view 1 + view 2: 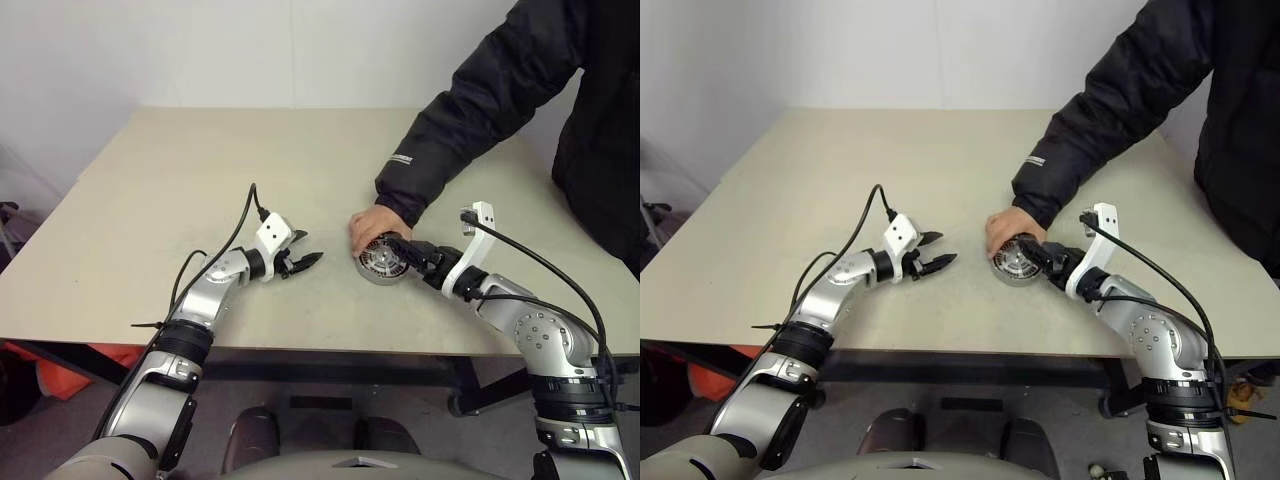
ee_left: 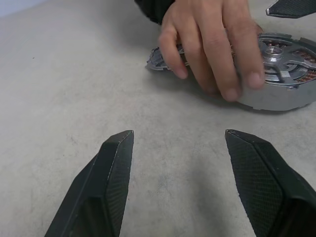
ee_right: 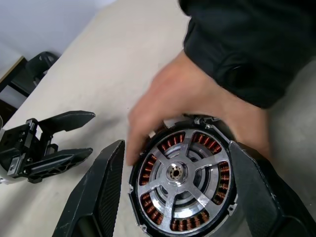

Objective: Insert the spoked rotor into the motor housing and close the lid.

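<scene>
We've the bright-silver spoked rotor (image 3: 178, 174) seated in the round copper-coiled motor housing (image 3: 148, 175), table centre, at 3 o'clock of the spread, empty left gripper (image 1: 304, 262). Right gripper (image 3: 177, 190) straddles the housing, fingers apart; person's hand (image 1: 374, 228) on it. Next: the notched dull-grey lid (image 2: 157, 58).

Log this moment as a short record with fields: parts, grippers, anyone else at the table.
housing: motor housing on the table, copper coils visible
rotor: spoked rotor seated inside the housing
lid: partly hidden under the hand; a grey edge shows
person's hand: person's hand resting on the housing's far side
right gripper: right gripper open, fingers either side of the housing
left gripper: left gripper open, empty, apart from the housing
</scene>
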Available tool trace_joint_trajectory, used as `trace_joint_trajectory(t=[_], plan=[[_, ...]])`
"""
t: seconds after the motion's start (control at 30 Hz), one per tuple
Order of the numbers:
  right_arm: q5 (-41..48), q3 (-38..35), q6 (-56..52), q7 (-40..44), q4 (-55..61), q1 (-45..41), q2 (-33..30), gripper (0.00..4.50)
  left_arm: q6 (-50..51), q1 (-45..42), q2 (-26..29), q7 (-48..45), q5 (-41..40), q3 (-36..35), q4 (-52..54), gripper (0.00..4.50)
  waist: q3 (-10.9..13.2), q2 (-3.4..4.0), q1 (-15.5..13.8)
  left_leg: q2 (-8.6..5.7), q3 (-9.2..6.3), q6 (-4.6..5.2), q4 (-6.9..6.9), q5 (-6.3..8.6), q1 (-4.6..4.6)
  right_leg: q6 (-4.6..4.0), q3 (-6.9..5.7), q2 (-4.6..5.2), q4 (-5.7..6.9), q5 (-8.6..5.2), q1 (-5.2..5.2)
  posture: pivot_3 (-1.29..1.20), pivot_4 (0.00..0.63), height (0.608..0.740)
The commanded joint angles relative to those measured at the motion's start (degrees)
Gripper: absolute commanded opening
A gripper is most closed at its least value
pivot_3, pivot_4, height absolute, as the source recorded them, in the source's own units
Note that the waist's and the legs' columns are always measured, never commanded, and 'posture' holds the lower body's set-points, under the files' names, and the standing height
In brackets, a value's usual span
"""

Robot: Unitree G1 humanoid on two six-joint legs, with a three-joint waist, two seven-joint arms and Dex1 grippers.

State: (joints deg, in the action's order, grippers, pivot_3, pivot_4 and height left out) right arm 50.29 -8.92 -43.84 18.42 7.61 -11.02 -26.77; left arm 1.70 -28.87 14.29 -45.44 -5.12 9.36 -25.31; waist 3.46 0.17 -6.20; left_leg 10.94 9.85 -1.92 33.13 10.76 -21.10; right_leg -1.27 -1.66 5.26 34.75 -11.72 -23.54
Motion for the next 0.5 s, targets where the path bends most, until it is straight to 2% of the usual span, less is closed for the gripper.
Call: trace_joint_trajectory(t=[0.03, 0.5], plan=[[-1.12, -1.40, 0.43, 0.93, 1.56, -1.34, 0.15, 3.78, -1.33, -0.34, 0.39, 0.20, -0.14, -0.60, 1.93, 3.11, 0.00, 0.00, 0.00, 0.00, 0.00, 0.00, 0.00, 0.00, 0.00, 0.00, 0.00, 0.00, 0.00, 0.00, 0.00, 0.00, 0.000, 0.740], [-9.99, 0.95, 3.22, 4.55, 1.13, -1.85, 0.66, 3.78, -0.85, 0.86, 1.58, 0.31, -0.58, -1.32, 3.16, 3.11, 0.00, 0.00, 0.02, 0.01, 0.00, 0.00, 0.01, 0.00, 0.02, -0.01, 0.00, 0.00, 0.01, 0.00, 0.01, 0.00, 0.000, 0.740]])
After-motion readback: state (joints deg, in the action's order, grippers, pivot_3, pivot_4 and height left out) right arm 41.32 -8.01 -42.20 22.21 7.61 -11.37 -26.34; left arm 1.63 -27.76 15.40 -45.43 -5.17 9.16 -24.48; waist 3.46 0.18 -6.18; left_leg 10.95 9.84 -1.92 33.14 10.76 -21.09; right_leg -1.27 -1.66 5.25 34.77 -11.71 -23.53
